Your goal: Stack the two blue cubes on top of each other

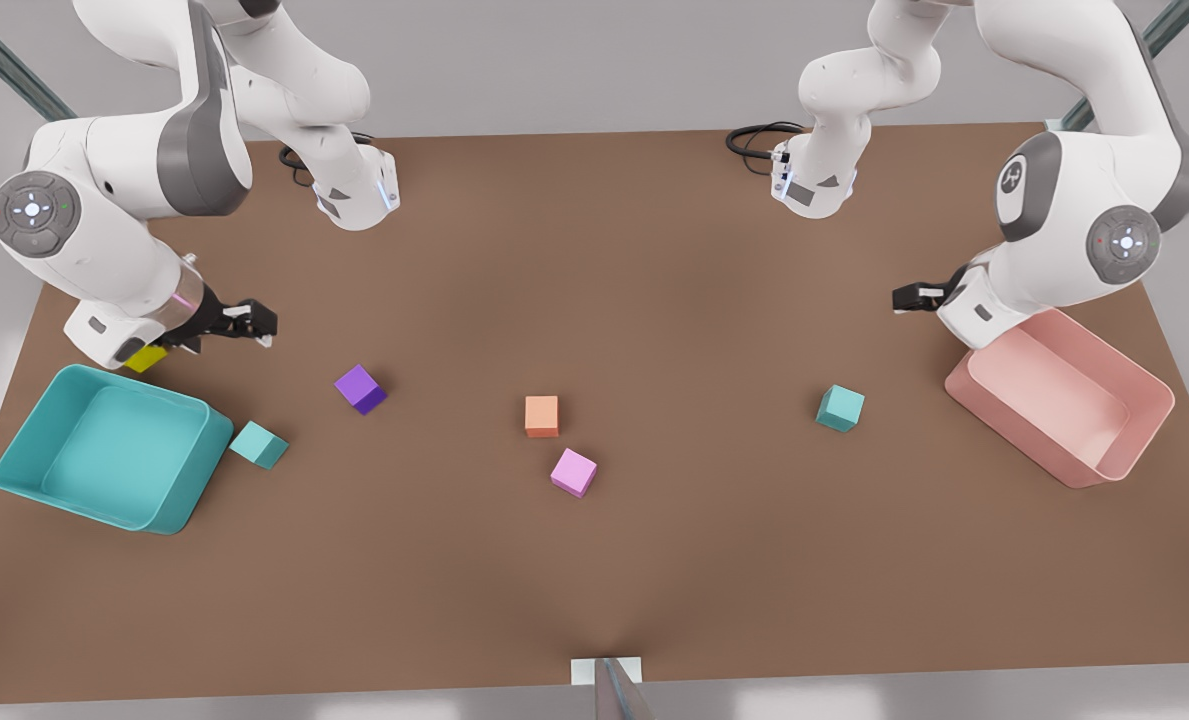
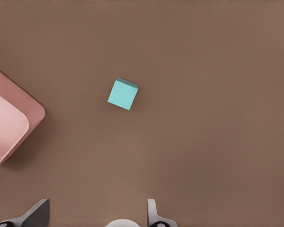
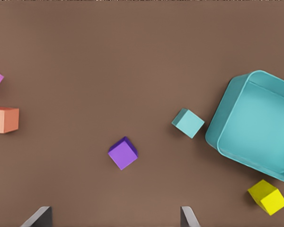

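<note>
Nothing gripped yet, cubes far apart, one near each arm.

Near to far: one blue cube (image 1: 259, 444) sits touching or just beside the teal bin (image 1: 24, 440) by the bench's left edge in the front view; the other blue cube (image 1: 840, 407) lies towards the pink bin (image 1: 1144, 385). Behind each, farther back: right gripper (image 1: 251, 322) above the teal bin's far corner, left gripper (image 1: 904, 297) by the pink bin. Both spread, empty. Each cube lies ahead of its gripper, towards the front edge; purple cube (image 1: 360, 388) isn't a target.
</note>
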